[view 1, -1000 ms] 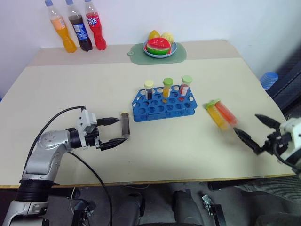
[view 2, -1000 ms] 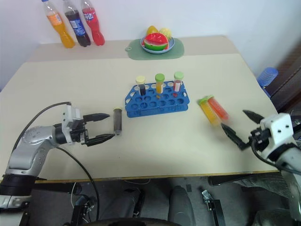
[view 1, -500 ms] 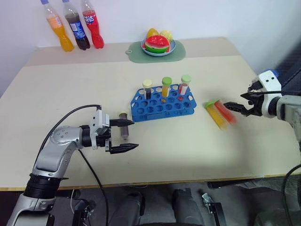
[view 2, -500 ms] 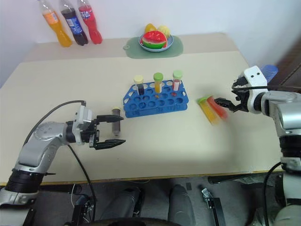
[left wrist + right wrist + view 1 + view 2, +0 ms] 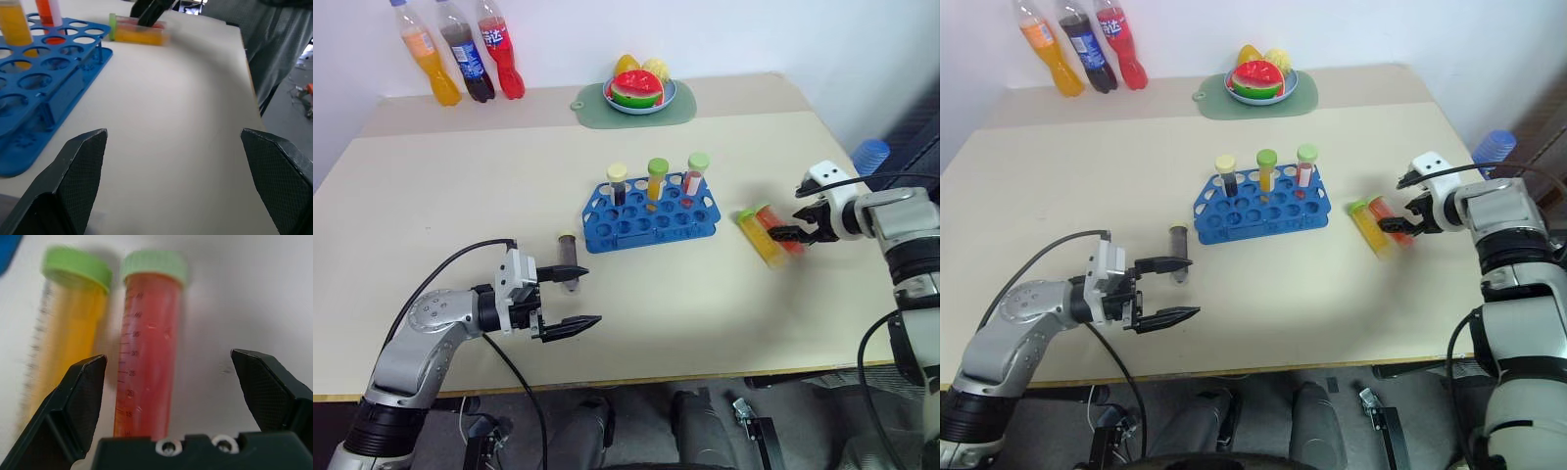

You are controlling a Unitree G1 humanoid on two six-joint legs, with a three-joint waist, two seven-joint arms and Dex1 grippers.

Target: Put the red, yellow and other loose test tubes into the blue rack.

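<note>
The blue rack (image 5: 651, 217) stands mid-table with three capped tubes upright in it. To its right, the loose yellow tube (image 5: 759, 237) and red tube (image 5: 775, 228) lie side by side, green caps pointing away. My right gripper (image 5: 790, 227) is open over the red tube's (image 5: 146, 372) lower end, which lies between the fingers in the right wrist view, with the yellow tube (image 5: 68, 333) just beside. The dark brown tube (image 5: 570, 259) rests left of the rack. Just near of it, my left gripper (image 5: 592, 296) is open and holds nothing.
Three soda bottles (image 5: 460, 59) stand at the far left corner. A fruit plate (image 5: 641, 93) sits on a green mat at the far middle. A blue object (image 5: 871, 155) lies beyond the table's right edge. Bare tabletop stretches in front of the rack (image 5: 44, 83).
My right gripper has swung from the table's near right edge up to the red tube. My left gripper has drawn back from around the dark brown tube toward the near edge.
</note>
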